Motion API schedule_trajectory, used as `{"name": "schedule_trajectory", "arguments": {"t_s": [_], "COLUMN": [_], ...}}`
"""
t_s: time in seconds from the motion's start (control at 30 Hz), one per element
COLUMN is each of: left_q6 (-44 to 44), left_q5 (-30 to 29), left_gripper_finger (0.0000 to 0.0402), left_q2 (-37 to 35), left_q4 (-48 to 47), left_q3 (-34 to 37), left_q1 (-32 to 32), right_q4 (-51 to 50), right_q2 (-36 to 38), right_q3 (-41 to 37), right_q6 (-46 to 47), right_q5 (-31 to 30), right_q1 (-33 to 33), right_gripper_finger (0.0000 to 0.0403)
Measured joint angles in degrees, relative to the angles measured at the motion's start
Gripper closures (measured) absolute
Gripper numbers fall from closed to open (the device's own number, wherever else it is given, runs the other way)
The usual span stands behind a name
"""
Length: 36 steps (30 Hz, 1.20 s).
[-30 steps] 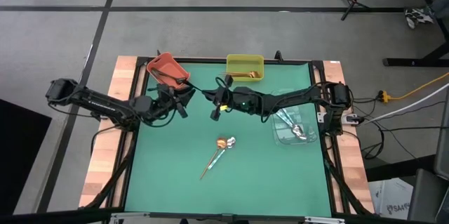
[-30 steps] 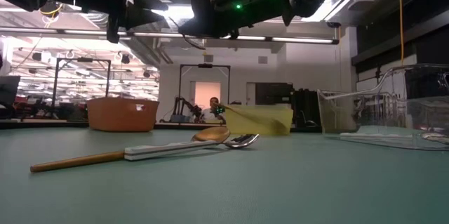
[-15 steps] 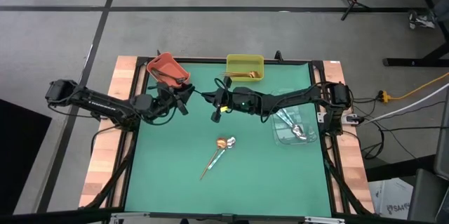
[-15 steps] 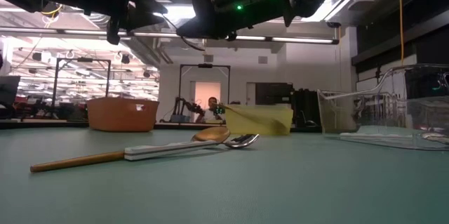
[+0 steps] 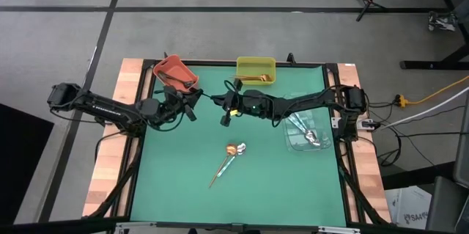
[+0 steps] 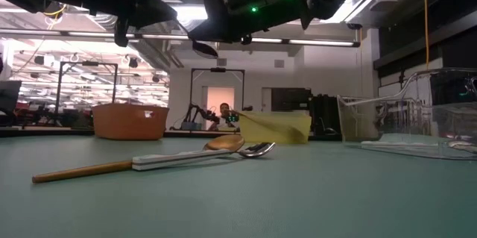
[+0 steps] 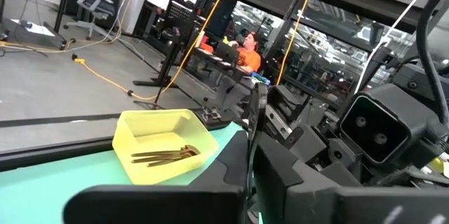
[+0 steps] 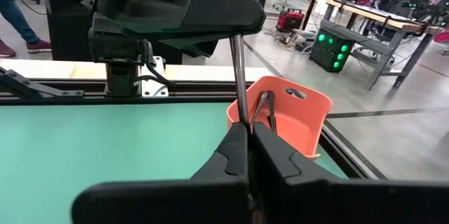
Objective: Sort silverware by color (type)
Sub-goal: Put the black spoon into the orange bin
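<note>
A thin black spoon [image 5: 209, 100] hangs in the air between my two grippers, above the far middle of the green table. My left gripper [image 5: 199, 99] reaches it from the left and is shut on it. My right gripper [image 5: 218, 102] reaches it from the right and is shut on it too. A gold spoon [image 5: 222, 164] and a silver spoon with a white handle [image 6: 194, 155] lie crossed on the mat at the table's middle, their bowls [image 5: 234, 148] side by side. My left gripper pinches the black spoon's thin handle [image 7: 250, 155] between its two fingers, and the handle runs straight out ahead of them toward the other gripper. The spoon is clear of the table. My right gripper pinches the same handle [image 8: 239, 112] between its two fingertips, coming level from the table's right. The handle runs on from its fingers into the left gripper's fingers [image 8: 210, 24].
An orange bin [image 5: 174, 72] with dark spoons stands at the far left. A yellow bin [image 5: 256, 70] with gold spoons sits at the far middle. A clear bin [image 5: 308, 133] with silver spoons is on the right. People show in the room beyond.
My left gripper has shut on the black spoon that my right gripper holds out. Both arms have stayed about where they were, and the spoon has kept its place in the air.
</note>
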<state>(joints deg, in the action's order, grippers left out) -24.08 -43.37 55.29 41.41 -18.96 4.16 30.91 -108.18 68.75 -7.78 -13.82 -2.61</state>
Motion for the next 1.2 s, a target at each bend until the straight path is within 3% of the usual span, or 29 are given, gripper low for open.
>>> {"name": "schedule_trajectory", "arguments": {"t_s": [0.4, 0.57, 0.8, 0.97, 1.2], "left_q6": [0.39, 0.63, 0.66, 1.87, 7.48], "left_q5": [-1.07, -1.01, -1.14, -1.14, -1.1], "left_gripper_finger": [0.0399, 0.04, 0.0401, 0.0401, 0.0401], "left_q2": [0.04, 0.04, 0.04, -0.7, -4.52], "left_q4": [-0.43, -0.39, -0.39, -0.72, -2.66], "left_q3": [0.0, 0.0, 0.0, 0.0, 0.04], "left_q1": [-0.04, -0.04, -0.68, -3.25, -7.78], "right_q4": [0.1, 0.04, -1.0, -5.16, -15.73], "right_q2": [0.0, 0.0, 0.0, 0.0, 0.0], "right_q3": [0.0, 0.0, 0.0, 0.0, -0.02], "right_q6": [5.26, 6.2, 6.23, 6.26, 6.23], "right_q5": [0.27, 3.41, 7.4, 16.3, 20.96], "right_q1": [0.04, 0.02, 0.02, 0.34, 2.46], "right_gripper_finger": [0.0403, 0.04, 0.0348, 0.0306, 0.0291]}}
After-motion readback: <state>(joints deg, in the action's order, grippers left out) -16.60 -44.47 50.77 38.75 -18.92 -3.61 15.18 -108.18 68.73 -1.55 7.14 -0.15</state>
